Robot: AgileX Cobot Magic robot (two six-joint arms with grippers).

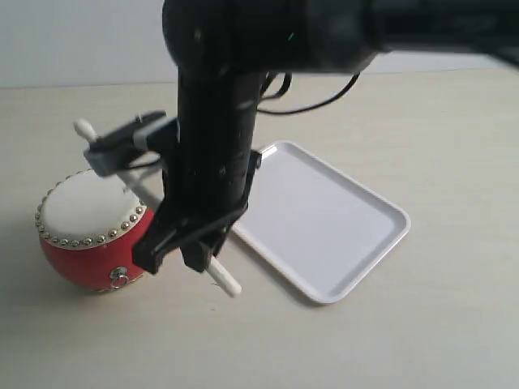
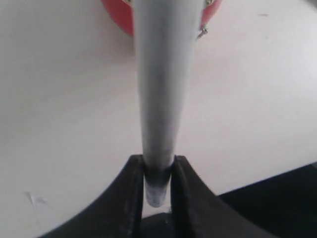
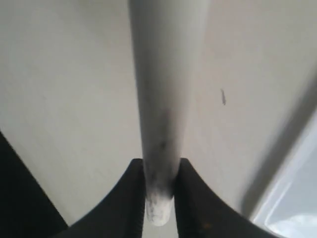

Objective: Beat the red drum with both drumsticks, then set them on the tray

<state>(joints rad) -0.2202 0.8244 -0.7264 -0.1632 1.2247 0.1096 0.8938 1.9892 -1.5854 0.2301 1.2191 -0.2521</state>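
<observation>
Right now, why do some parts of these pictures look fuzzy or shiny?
Exterior view: the dark arm looms close and blurred, while the red drum and tray are sharper, with soft shadows beneath. Left wrist view: the left drumstick fills the middle, out of focus. Right wrist view: the right drumstick is equally soft; glare whitens the tray's corner.

The red drum sits upright at lower left, its cream skin ringed with brass studs. The white tray lies flat, right of centre. One drumstick shows a pale rounded end at upper left, above the drum. The second drumstick pokes out at lower centre, between drum and tray.
</observation>
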